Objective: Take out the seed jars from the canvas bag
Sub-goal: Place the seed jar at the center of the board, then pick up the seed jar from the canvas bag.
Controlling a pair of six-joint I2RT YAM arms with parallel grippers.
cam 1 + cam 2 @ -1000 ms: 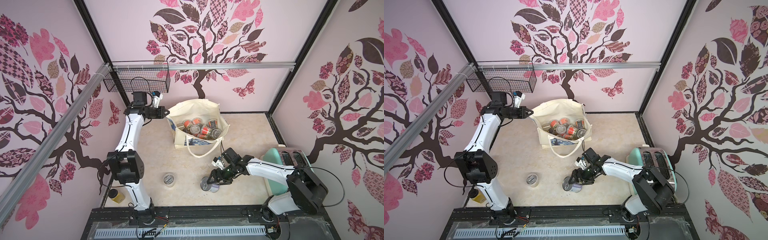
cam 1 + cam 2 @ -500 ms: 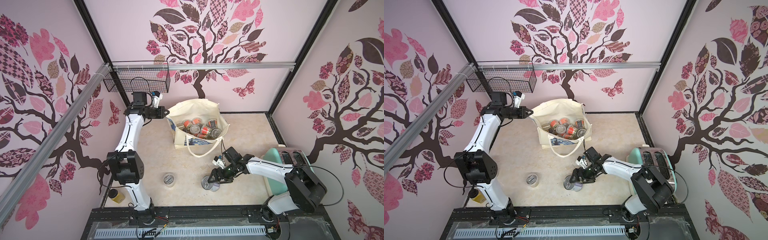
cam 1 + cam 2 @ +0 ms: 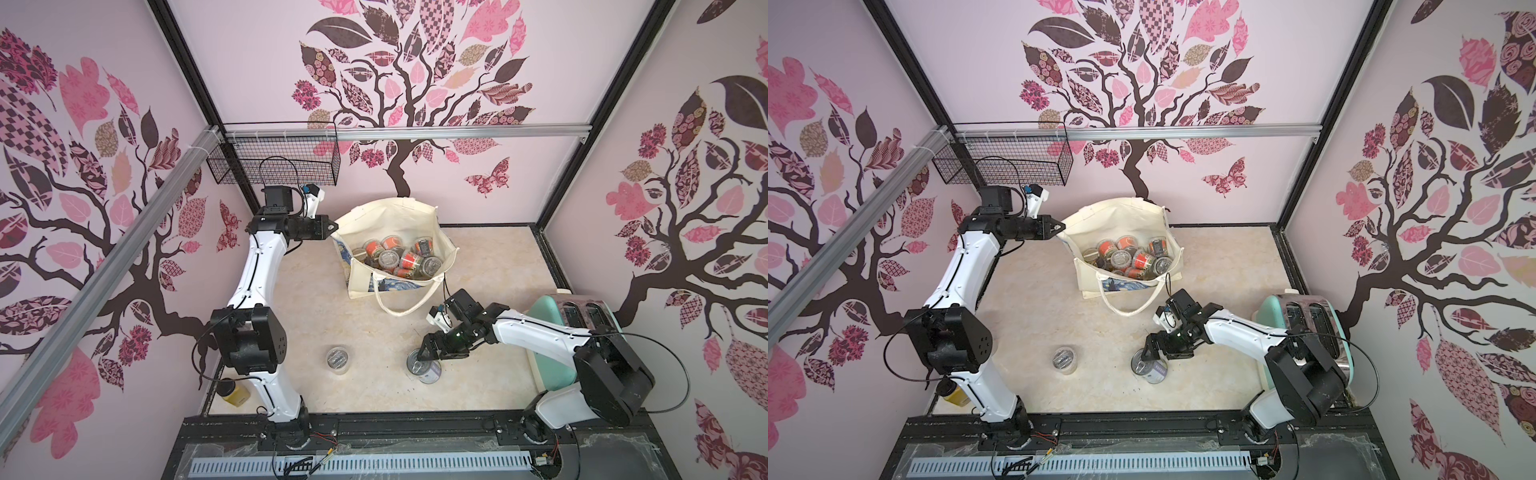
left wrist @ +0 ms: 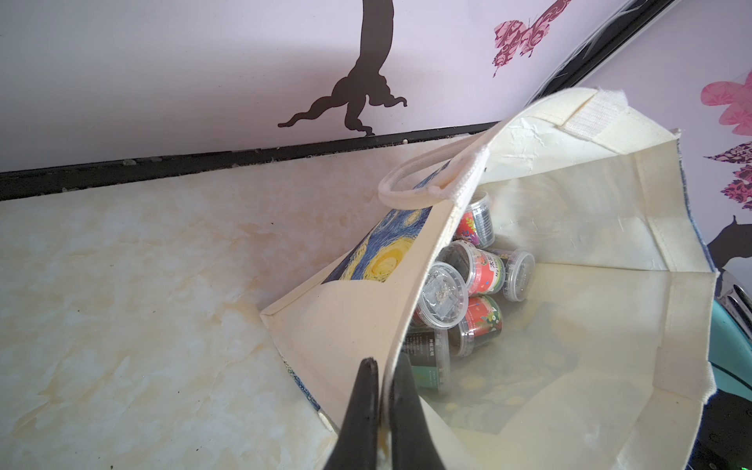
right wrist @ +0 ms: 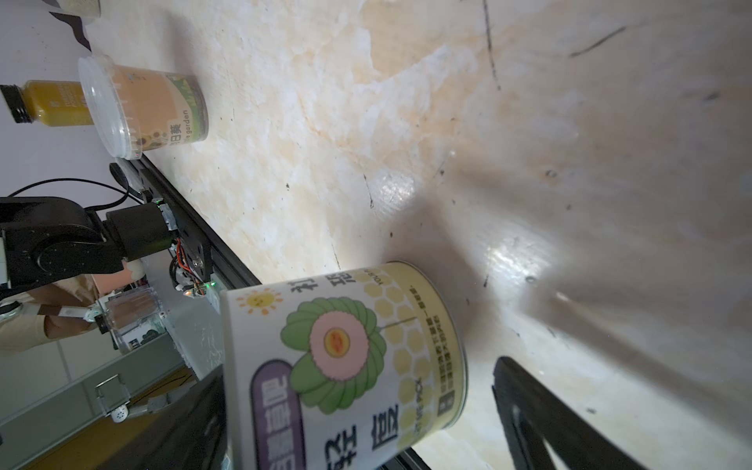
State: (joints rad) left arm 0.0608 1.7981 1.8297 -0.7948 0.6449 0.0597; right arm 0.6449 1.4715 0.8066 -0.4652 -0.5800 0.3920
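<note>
The canvas bag (image 3: 365, 286) (image 3: 1096, 282) stands open at the back of the table with several seed jars (image 3: 399, 259) (image 3: 1129, 257) (image 4: 443, 295) piled inside, some red-labelled. My left gripper (image 3: 334, 227) (image 3: 1062, 226) (image 4: 385, 362) is shut on the bag's rim (image 4: 407, 309) at its left corner. A clear seed jar (image 3: 338, 359) (image 3: 1065, 359) (image 5: 150, 110) stands on the table near the front. My right gripper (image 3: 428, 355) (image 3: 1152, 353) (image 5: 354, 374) is open, straddling a tilted white-and-yellow flower-label tin (image 3: 424, 368) (image 3: 1148, 370) (image 5: 346, 358). One finger (image 5: 529, 407) stands apart from the tin.
A mint toaster (image 3: 582, 316) (image 3: 1308, 320) sits at the right edge behind my right arm. A mustard-yellow jar with a black lid (image 3: 235, 395) (image 5: 53, 103) stands by the left arm's base. A black wire basket (image 3: 274, 160) hangs on the back-left wall. The bag's rope handle (image 3: 395, 309) lies on the table.
My right gripper's jaws have spread wider around the flower-label tin, which stands tilted on the table. The left arm and the bag have not moved.
</note>
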